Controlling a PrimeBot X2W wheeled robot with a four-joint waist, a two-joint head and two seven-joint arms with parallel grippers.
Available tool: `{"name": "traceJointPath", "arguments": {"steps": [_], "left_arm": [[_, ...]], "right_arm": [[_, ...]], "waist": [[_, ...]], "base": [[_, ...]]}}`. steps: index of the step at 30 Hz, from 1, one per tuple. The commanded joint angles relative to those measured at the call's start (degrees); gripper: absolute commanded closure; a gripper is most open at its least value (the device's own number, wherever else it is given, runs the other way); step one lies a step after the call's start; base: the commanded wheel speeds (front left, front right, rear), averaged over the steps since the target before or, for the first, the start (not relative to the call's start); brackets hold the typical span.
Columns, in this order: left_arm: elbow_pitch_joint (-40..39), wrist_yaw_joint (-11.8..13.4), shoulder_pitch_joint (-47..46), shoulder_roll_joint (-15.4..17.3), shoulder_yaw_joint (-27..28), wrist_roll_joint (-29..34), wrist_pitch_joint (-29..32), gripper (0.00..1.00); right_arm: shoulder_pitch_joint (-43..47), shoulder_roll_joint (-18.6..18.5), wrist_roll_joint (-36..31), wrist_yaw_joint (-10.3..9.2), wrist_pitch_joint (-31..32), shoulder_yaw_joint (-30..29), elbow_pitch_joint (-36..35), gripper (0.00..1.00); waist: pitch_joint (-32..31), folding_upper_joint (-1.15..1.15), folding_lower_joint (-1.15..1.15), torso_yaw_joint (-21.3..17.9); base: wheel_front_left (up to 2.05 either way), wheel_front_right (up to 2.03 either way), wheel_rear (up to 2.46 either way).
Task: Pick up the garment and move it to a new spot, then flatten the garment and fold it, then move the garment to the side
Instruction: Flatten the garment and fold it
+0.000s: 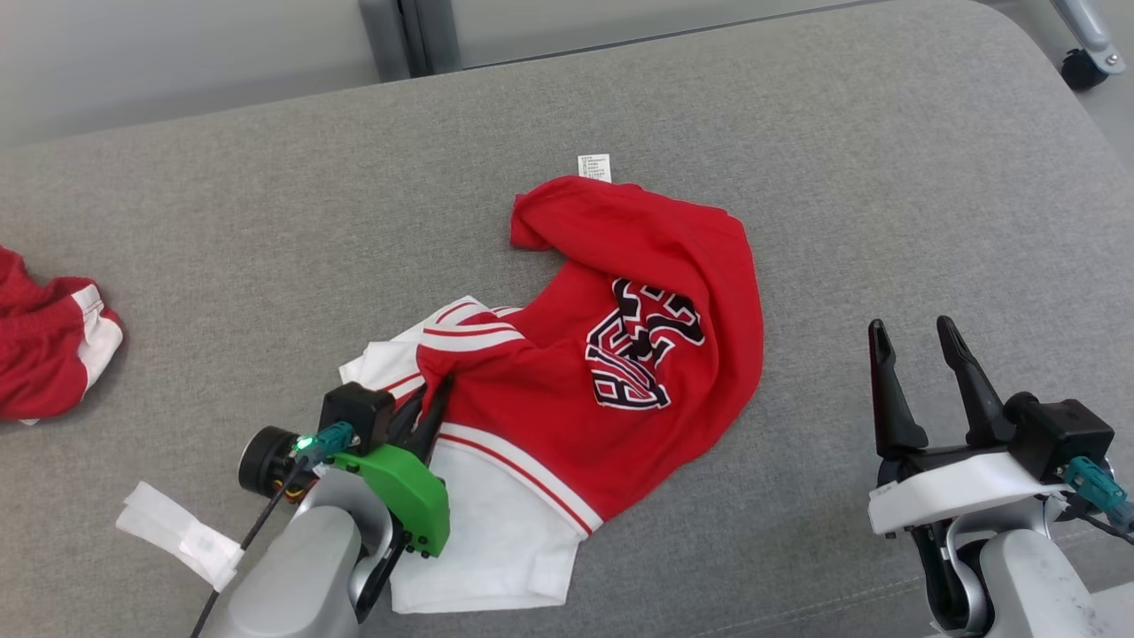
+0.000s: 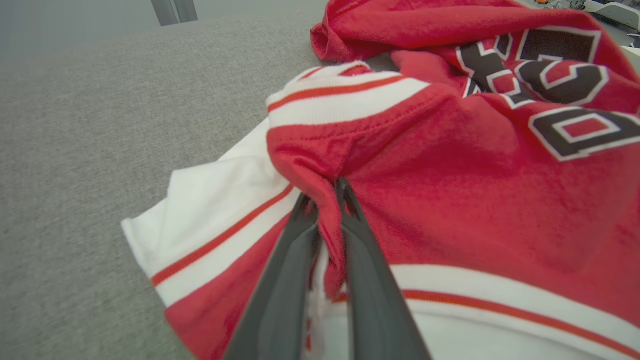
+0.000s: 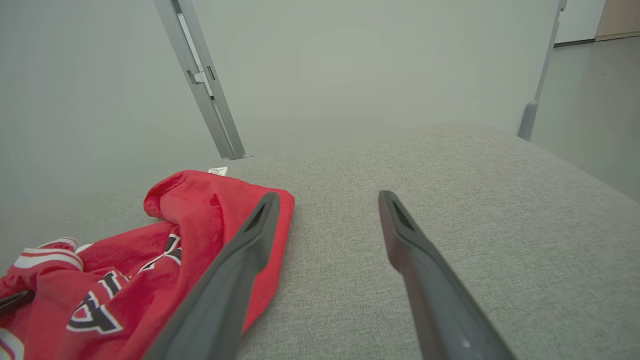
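**A:** Where does the garment (image 1: 620, 354) lie?

**B:** Crumpled near the middle of the grey cushion (image 1: 266, 195); its red side is up with the black-and-white lettering showing; a white panel spreads out toward the robot; a small white label (image 1: 594, 167) pokes out at the far edge.

**A:** And relative to the left gripper (image 1: 431, 403)?

**B:** The gripper sits at the garment's near-left part, where the red cloth meets the red-striped white band; most of the garment spreads away to its right and beyond it.

**A:** How do its jaws stand?

**B:** Drawn in narrow; in the left wrist view a ridge of red fabric is pinched between the two dark fingers (image 2: 280, 280); the cloth puckers upward at their tips.

**A:** The right gripper (image 1: 921, 341)?

**B:** Off to the garment's right, apart from it, over bare cushion; its jaws are spread wide with nothing between them; its fingers point away from the robot.

**A:** Anything else on the cushion?

**B:** A second red-and-white cloth (image 1: 44, 346) at the left edge, well apart from the garment; a crumpled white strip (image 1: 177, 532) hangs on the left arm's cable.
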Motion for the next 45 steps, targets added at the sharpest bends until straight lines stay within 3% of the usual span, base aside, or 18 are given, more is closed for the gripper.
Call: {"name": "traceJointPath", "arguments": {"steps": [1, 15, 16, 17, 18, 24, 31, 37, 45], "left_arm": [[0.3, -0.1, -1.2, 0.7, 0.5, -0.6, -0.4, 1.0], [-5.9, 3.0, 2.5, 8.3, 13.2, 0.7, -0.5, 1.0], [-6.0, 2.9, 3.1, 8.4, 13.5, 1.0, -0.4, 0.96], [-6.2, 2.9, 3.7, 8.3, 13.7, 1.3, -0.4, 0.28], [-6.4, 2.9, 4.0, 8.1, 13.9, 1.7, -0.4, 0.0], [-11.5, 4.2, 6.5, 5.7, 17.9, 3.7, -0.4, 0.0], [-24.7, 5.4, 13.4, 1.8, 25.1, 8.2, -0.4, 0.0], [-33.7, 4.6, 21.3, -2.1, 30.8, 12.0, -0.4, 0.0], [-37.2, 2.4, 26.2, -4.8, 33.7, 15.2, -0.4, 0.0]], "right_arm": [[0.0, 0.0, -0.1, -0.08, -0.2, -0.1, 0.1, 0.0], [0.4, -0.1, -0.5, -0.08, -0.2, -0.1, 1.8, 0.0], [0.5, -0.2, -0.5, -0.08, -0.2, -0.1, 1.9, 0.0], [0.7, -0.2, -0.5, -0.08, -0.2, -0.2, 2.1, 0.0], [0.9, -0.3, -0.5, -0.08, -0.2, -0.3, 2.2, 0.0], [1.4, -0.7, -0.7, -0.08, -0.2, -0.5, 3.3, 0.0], [2.0, -1.1, -0.9, -0.08, -0.2, -0.7, 4.4, 0.0], [2.3, -1.3, -1.0, -0.08, -0.2, -0.8, 5.4, 0.0], [2.8, -1.3, -1.2, -0.08, -0.2, -2.0, 6.0, 0.0]], "waist": [[-0.3, 0.0, 0.0, 0.6], [-1.3, 0.0, 0.0, 2.3], [-1.5, 0.0, 0.0, 2.3], [-1.6, 0.0, 0.0, 2.4], [-1.8, 0.0, 0.0, 2.5], [-3.3, 0.0, 0.0, 4.3], [-5.0, 0.0, 0.0, 7.4], [-6.3, 0.0, 0.0, 9.8], [-6.5, 0.0, 0.0, 12.2]], "base": [[0.0, 0.0, 0.0], [0.0, 0.0, 0.0], [0.0, 0.0, 0.0], [0.0, 0.0, 0.0], [0.0, 0.0, 0.0], [0.0, 0.0, 0.0], [0.0, 0.0, 0.0], [0.0, 0.0, 0.0], [0.0, 0.0, 0.0]]}}
